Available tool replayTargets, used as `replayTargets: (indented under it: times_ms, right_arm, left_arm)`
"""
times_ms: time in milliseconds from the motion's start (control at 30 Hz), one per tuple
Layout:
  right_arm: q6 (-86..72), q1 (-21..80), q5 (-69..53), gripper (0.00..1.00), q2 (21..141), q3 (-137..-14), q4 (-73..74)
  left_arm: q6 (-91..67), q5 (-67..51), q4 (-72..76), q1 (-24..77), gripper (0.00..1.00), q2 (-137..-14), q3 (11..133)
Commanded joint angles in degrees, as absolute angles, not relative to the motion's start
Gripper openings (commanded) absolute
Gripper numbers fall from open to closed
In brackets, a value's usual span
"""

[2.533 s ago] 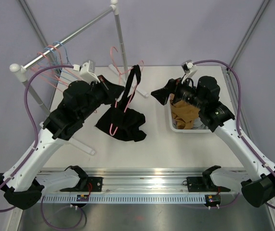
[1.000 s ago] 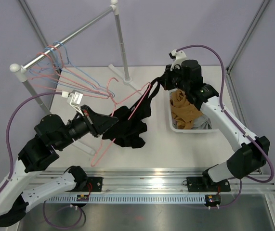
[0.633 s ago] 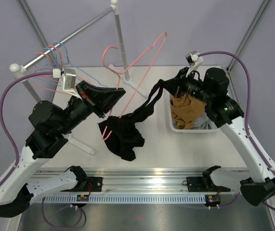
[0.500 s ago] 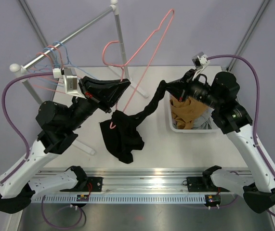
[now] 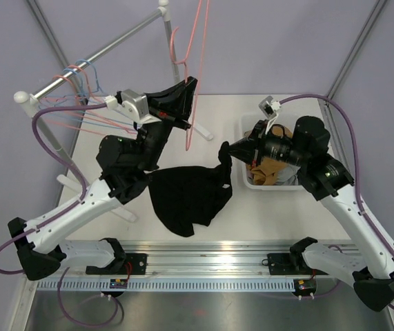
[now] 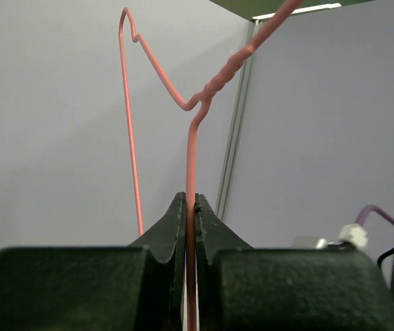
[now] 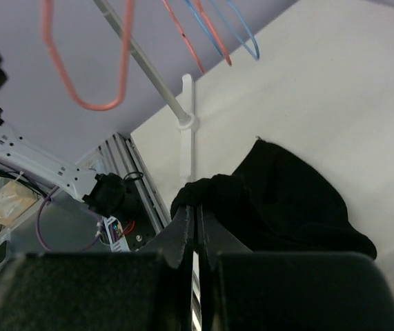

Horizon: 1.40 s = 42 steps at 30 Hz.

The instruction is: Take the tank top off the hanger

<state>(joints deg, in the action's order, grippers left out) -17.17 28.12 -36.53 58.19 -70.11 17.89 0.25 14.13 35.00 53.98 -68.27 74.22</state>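
My left gripper (image 6: 190,200) is pressed together on the wire of the pink hanger (image 6: 191,138), pinching one shoulder of its frame just beside the twist. The hanger rises toward 12 o'clock from the jaws, its frame bare and lifted high above the bench (image 5: 279,214).

My right gripper (image 7: 192,208) is clamped on a bunched edge of the black tank top (image 7: 279,200). In the overhead view this gripper (image 5: 225,150) sits near the middle of the bench. The tank top (image 5: 186,196) spreads out from it toward 7 o'clock. It looks apart from the hanger (image 5: 195,62), though from above I cannot tell whether its lower edge rests on the bench or hangs just over it.

At 3 o'clock from my right gripper stands a white basket (image 5: 246,178) with brown cloth (image 5: 269,167) in it. Toward 10 o'clock of the bench a rail (image 5: 96,56) carries more pink and blue hangers (image 5: 79,76).
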Motion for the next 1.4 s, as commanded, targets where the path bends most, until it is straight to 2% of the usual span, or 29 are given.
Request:
replayTargets:
  times_ms: [0, 100, 200, 233, 267, 300, 333, 367, 533, 700, 733, 800, 833, 900, 1100, 1367]
  right_arm:
    - [-16.61, 31.62, -30.52, 0.00, 60.72, -65.84, 16.27]
    - [-16.61, 35.93, -25.41, 0.00, 64.41, -63.55, 15.38]
    - [-16.79, 41.11, -20.75, 0.14, 66.97, -61.79, 14.15]
    - [-16.87, 41.83, -19.96, 0.23, 67.32, -61.35, 13.72]
    - [-17.31, 42.36, -19.17, 0.56, 67.50, -60.48, 12.84]
    - [-17.49, 42.80, -17.33, 0.78, 67.41, -59.95, 12.40]
    - [-17.93, 42.89, -16.18, 0.96, 67.15, -59.25, 11.78]
    - [-18.63, 42.89, -14.69, 0.99, 66.71, -59.06, 11.78]
    - [-19.60, 42.89, -7.21, 1.00, 63.28, -58.18, 12.48]
    - [-19.78, 42.98, -4.57, 0.99, 62.75, -58.53, 13.88]
    - [-19.86, 42.89, -4.66, 1.00, 62.58, -58.62, 14.23]
    - [-19.60, 42.89, -4.75, 0.99, 62.05, -58.88, 14.59]
    - [-19.69, 42.89, -4.75, 1.00, 61.79, -59.15, 15.11]
    - [-19.60, 42.98, -4.14, 1.00, 60.74, -59.41, 15.73]
    - [-18.63, 42.89, -1.76, 0.99, 57.13, -59.94, 18.45]
    - [-18.19, 42.89, -0.35, 1.00, 52.30, -59.59, 20.83]
  left_arm:
    - [3.86, 26.00, 41.92, 58.43, 0.00, -62.33, 69.97]
    - [6.06, 33.82, 41.93, 62.92, 0.00, -59.42, 65.84]
    - [7.38, 43.66, 38.26, 66.96, 0.00, -57.66, 64.42]
    - [6.25, 49.95, 36.75, 67.76, 0.00, -57.57, 64.25]
    - [5.54, 52.53, 35.09, 68.37, 0.00, -57.48, 64.16]
    - [4.75, 54.73, 31.85, 69.34, 0.00, -57.31, 63.55]
    - [1.87, 59.19, 30.42, 69.78, 0.00, -56.96, 63.11]
    - [1.06, 60.11, 29.45, 70.22, 0.00, -56.87, 62.50]
    - [-7.62, 70.99, 19.53, 71.63, 0.00, -60.19, 64.85]
    - [-10.20, 79.96, 18.90, 71.20, 0.00, -64.59, 67.31]
    - [-12.11, 79.98, 16.37, 70.50, 0.00, -65.82, 69.06]
    - [-19.03, 75.53, 0.86, 65.50, 0.00, -69.68, 77.05]
    - [-28.73, 69.67, -6.00, 63.30, 0.00, -71.09, 80.82]
    - [-31.19, 67.07, -14.37, 58.37, 0.00, -75.30, 88.48]
    - [-32.94, 67.94, -21.52, 50.64, 0.00, -80.94, 100.17]
    - [-36.12, 62.59, -28.46, 36.77, 0.00, -82.79, 106.43]
